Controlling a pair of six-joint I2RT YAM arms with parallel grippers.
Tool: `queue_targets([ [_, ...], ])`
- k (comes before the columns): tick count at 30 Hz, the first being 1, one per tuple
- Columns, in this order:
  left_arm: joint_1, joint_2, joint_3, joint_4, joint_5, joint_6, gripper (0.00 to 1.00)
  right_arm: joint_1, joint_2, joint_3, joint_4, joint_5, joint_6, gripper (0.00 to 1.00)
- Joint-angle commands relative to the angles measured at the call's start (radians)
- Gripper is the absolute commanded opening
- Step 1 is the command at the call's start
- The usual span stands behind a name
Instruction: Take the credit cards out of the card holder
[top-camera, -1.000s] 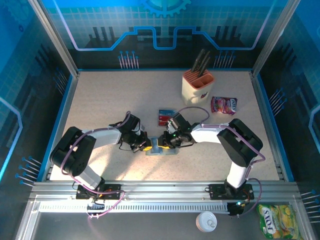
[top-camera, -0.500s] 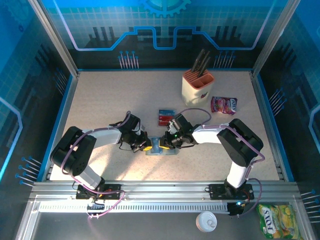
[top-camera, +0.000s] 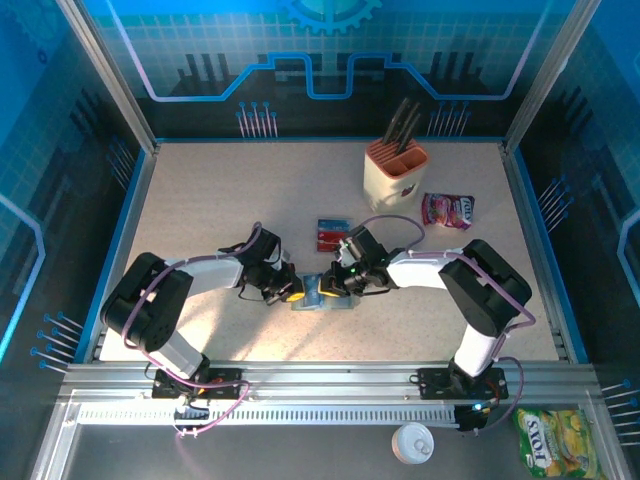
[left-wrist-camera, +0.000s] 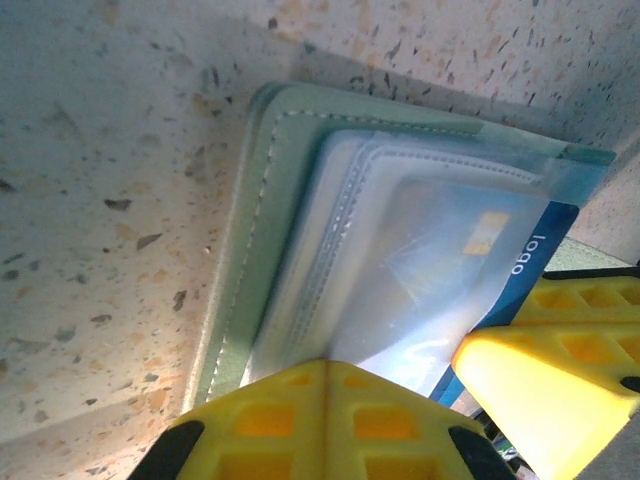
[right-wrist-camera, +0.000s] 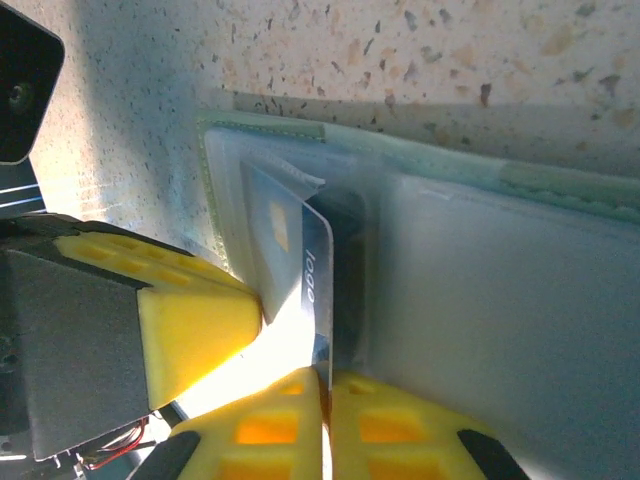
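Note:
The grey-green card holder (top-camera: 322, 297) lies open on the table between both grippers. My left gripper (left-wrist-camera: 325, 366) is shut on the edge of the card holder's (left-wrist-camera: 258, 240) clear plastic sleeve. A blue-and-white credit card (right-wrist-camera: 316, 268) sticks partway out of a sleeve pocket, and my right gripper (right-wrist-camera: 327, 376) is still slightly open around its near edge. The same card (left-wrist-camera: 522, 268) shows through the plastic in the left wrist view, beside one of the right gripper's yellow fingers (left-wrist-camera: 545, 375). Credit cards, red with a blue-and-white part (top-camera: 332, 234), lie on the table just behind the holder.
A cream knife block (top-camera: 394, 172) stands at the back right, with a pink snack packet (top-camera: 447, 211) beside it. Outside the table's near rail lie a yellow-green packet (top-camera: 553, 441) and a white cap (top-camera: 412, 441). The left gripper's finger (right-wrist-camera: 190, 322) sits close to the card.
My right gripper has narrowed but is still slightly open around the blue-and-white card's edge. The left gripper has stayed shut on the sleeve, and the holder has not shifted.

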Motion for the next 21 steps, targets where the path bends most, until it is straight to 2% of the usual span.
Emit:
queue_targets([
  [1,-0.005,0.038,-0.015,-0.079,-0.047,0.023,0.00,-0.022,-0.027,-0.020,-0.039,0.018,-0.019,0.11],
  [3,-0.004,0.039,-0.016,-0.079,-0.046,0.023,0.00,-0.024,-0.029,-0.020,-0.044,0.017,-0.021,0.16],
  [6,-0.004,0.042,-0.016,-0.076,-0.046,0.022,0.00,-0.024,-0.034,-0.020,-0.042,0.017,-0.022,0.17],
  [13,-0.004,0.043,-0.016,-0.076,-0.045,0.021,0.00,-0.024,-0.029,-0.018,-0.033,0.008,-0.025,0.07],
  [21,-0.005,0.041,-0.016,-0.077,-0.046,0.021,0.00,-0.026,-0.031,-0.020,-0.022,0.007,-0.026,0.06],
])
